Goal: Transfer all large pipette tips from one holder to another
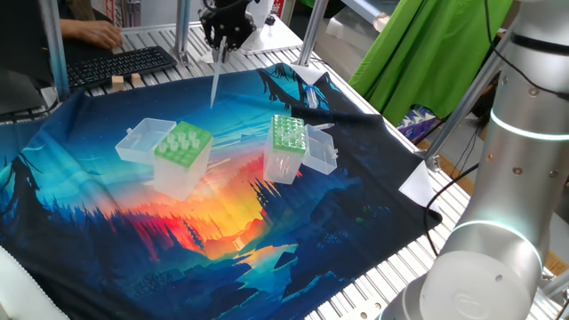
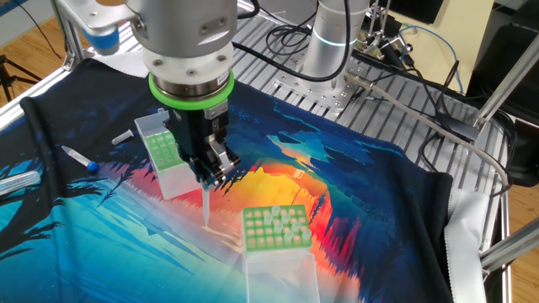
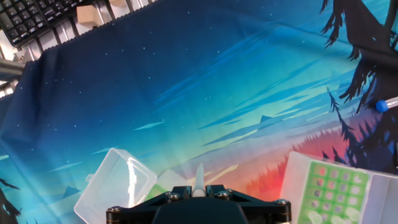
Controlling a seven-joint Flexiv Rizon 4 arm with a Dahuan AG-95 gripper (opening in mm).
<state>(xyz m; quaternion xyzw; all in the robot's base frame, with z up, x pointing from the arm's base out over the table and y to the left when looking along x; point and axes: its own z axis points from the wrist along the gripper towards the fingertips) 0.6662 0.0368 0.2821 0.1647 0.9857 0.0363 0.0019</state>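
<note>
My gripper (image 1: pixel 220 44) (image 2: pixel 208 180) (image 3: pixel 199 186) is shut on a large pipette tip (image 1: pixel 214 80) (image 2: pixel 206 209) (image 3: pixel 199 176). The tip is whitish and hangs point down, above the printed cloth and clear of both boxes. The holder with the wide-holed light-green top (image 1: pixel 183 142) (image 2: pixel 274 228) stands with its clear lid (image 1: pixel 140 139) (image 3: pixel 117 186) folded open, and several tips sit in its holes. The other holder, narrower with a finely dotted green top (image 1: pixel 289 133) (image 2: pixel 162 149) (image 3: pixel 333 193), stands nearby, its lid (image 1: pixel 320 152) also open.
A colourful cloth (image 1: pixel 107 222) covers the table. A keyboard (image 1: pixel 116 64) and wooden blocks (image 1: pixel 124 83) (image 3: pixel 93 15) lie past its far edge, with a person's hand (image 1: pixel 96 34) there. A blue-capped tube (image 2: pixel 80 158) (image 3: pixel 387 104) lies near the narrow box. My own arm (image 1: pixel 507 178) stands at the right.
</note>
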